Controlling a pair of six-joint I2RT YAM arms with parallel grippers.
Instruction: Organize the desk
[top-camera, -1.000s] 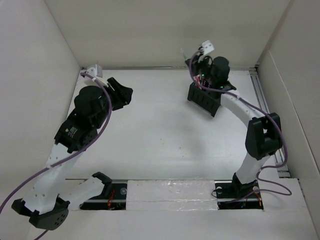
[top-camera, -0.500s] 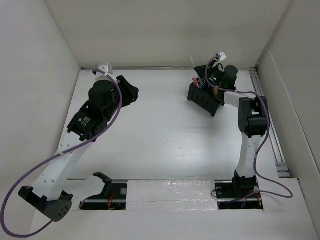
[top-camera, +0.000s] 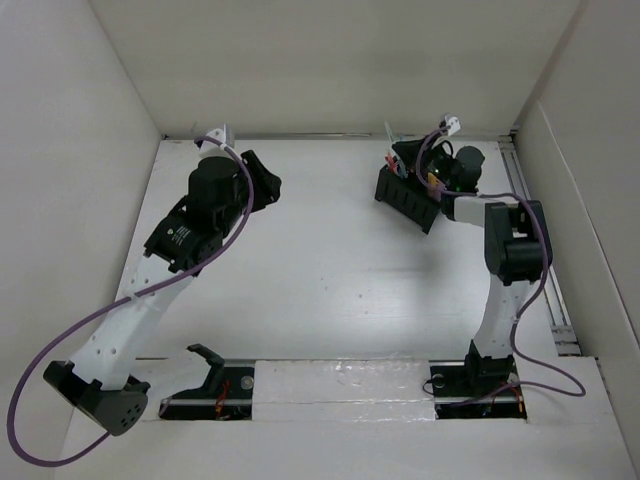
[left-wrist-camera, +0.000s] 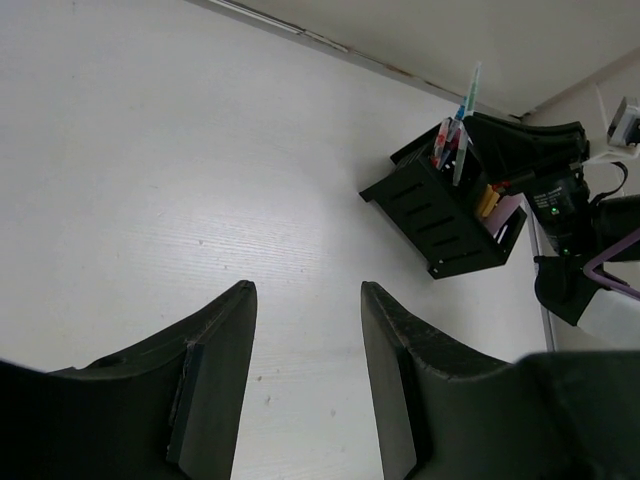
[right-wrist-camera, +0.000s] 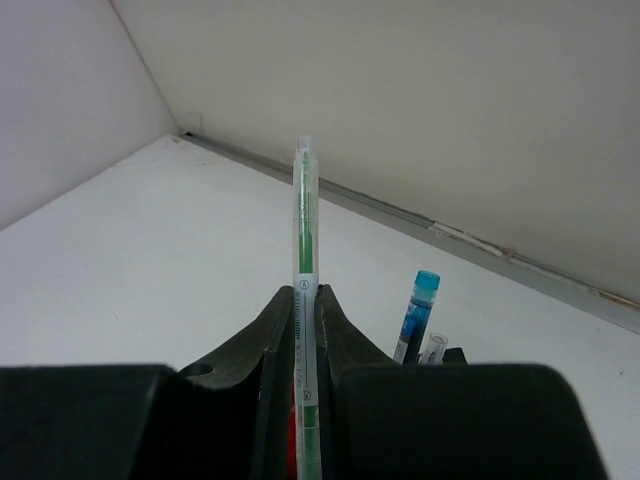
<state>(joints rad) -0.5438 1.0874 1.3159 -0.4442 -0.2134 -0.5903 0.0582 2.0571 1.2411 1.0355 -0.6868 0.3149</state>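
nearly done, it seems: right pincer (right-wrist-camera: 303, 300) clamps a green pen (right-wrist-camera: 305, 220) at the holder (top-camera: 405, 203), not yet dropped in (left pincer (left-wrist-camera: 307, 300) wide, empty).

**Desk layout as found**

We find the desk (top-camera: 320, 280) enclosed by walls (top-camera: 320, 60) on the left, back and right, with the rail strip (top-camera: 330, 383) along its back edge. The pen holder (top-camera: 408, 200) stands on the desk in the far right part, just short of the back wall. Several pens (left-wrist-camera: 452, 150) stand in its end nearest that wall. The right gripper (right-wrist-camera: 305, 305) sits above and just behind the holder, a pen (right-wrist-camera: 305, 250) upright between its fingers. The left gripper (left-wrist-camera: 305, 300) hangs over the far left part, well apart from the holder.
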